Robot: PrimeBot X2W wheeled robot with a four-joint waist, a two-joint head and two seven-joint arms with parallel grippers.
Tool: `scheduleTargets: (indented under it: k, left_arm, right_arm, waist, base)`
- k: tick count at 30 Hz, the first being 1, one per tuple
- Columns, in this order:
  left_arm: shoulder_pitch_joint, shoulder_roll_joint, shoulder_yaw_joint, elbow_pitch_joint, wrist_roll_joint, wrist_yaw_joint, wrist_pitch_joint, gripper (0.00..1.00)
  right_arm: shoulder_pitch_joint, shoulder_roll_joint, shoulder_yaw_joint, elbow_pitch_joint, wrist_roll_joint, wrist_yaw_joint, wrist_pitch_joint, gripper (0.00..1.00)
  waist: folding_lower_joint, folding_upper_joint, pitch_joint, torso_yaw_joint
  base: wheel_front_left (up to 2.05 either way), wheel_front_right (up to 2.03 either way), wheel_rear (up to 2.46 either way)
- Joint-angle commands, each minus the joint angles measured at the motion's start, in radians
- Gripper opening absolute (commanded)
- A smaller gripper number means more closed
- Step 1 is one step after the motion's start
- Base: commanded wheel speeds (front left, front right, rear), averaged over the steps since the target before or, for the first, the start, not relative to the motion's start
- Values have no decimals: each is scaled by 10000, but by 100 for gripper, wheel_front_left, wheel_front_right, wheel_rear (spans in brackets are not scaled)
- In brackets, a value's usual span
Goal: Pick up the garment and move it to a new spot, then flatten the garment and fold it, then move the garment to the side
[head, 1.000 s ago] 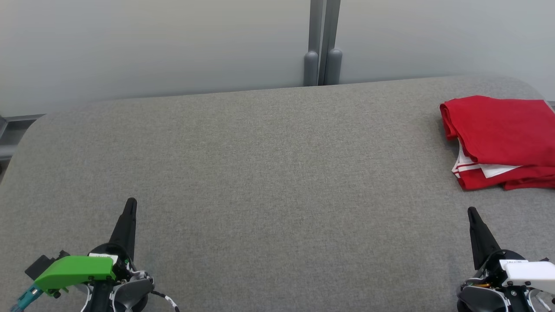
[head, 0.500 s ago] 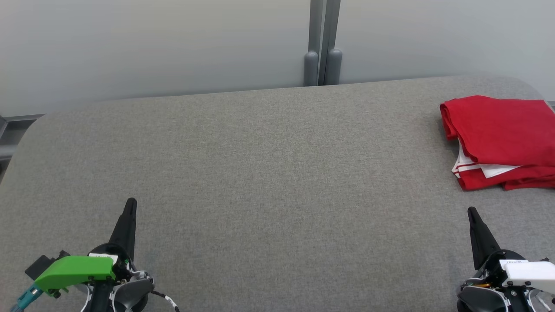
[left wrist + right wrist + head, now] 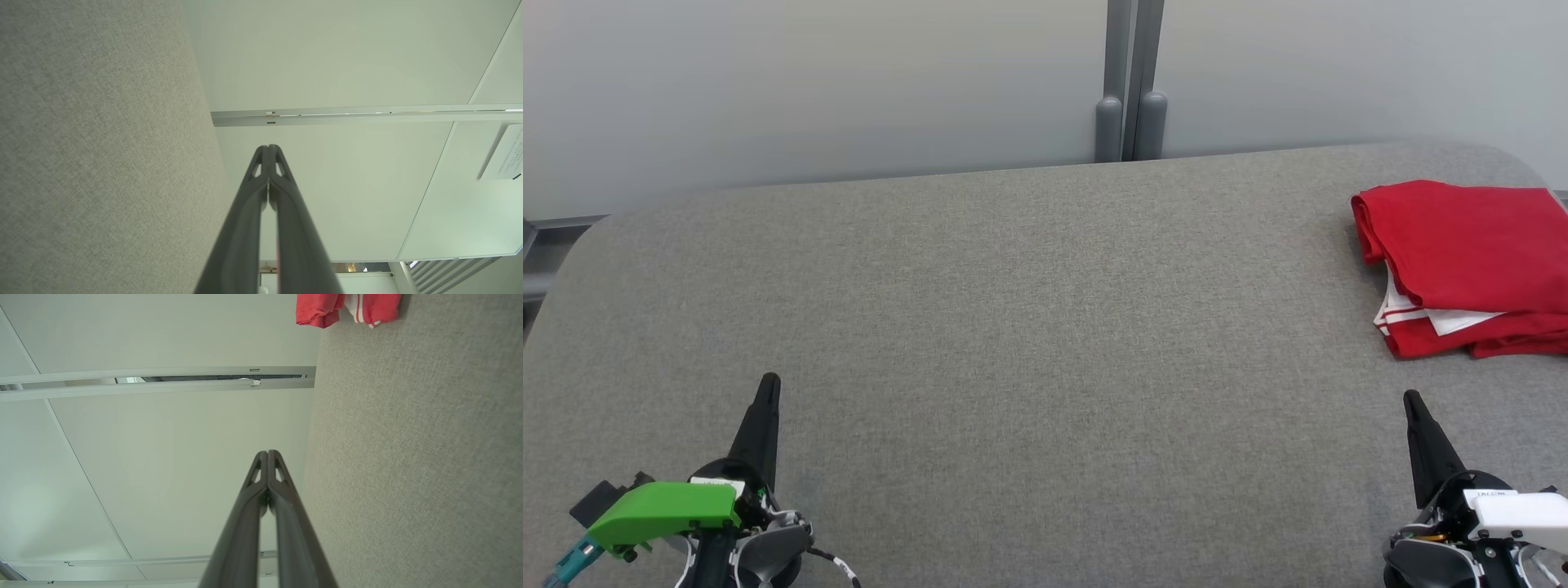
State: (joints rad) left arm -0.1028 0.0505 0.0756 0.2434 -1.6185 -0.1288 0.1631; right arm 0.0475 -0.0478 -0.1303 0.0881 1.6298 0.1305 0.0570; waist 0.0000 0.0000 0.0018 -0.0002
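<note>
Head view, we see our left pincer (image 3: 768, 384) and right pincer (image 3: 1411, 400) both clenched empty, grey desk (image 3: 1045, 327), folded red garment (image 3: 1462, 253) on its right end

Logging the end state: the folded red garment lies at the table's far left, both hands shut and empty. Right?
No: the folded red garment lies at the far right of the grey table, as the head view shows. The left hand and right hand are shut and empty.
</note>
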Motion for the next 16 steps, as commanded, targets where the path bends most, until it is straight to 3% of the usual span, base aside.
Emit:
scheduleTargets:
  k: [1, 16]
  left_arm:
    - [-102, 6, 39, -11, 28, -36, 17, 0]
    - [-102, 4, 42, -6, 32, -36, 19, 0]
  right_arm:
    - [73, -45, -18, -49, 34, 4, 22, 0]
    - [74, -46, -18, -49, 34, 4, 21, 0]
  waist:
    - [0, 0, 0, 0]
    - [0, 0, 0, 0]
  base:
    - [0, 0, 0]
    - [0, 0, 0]
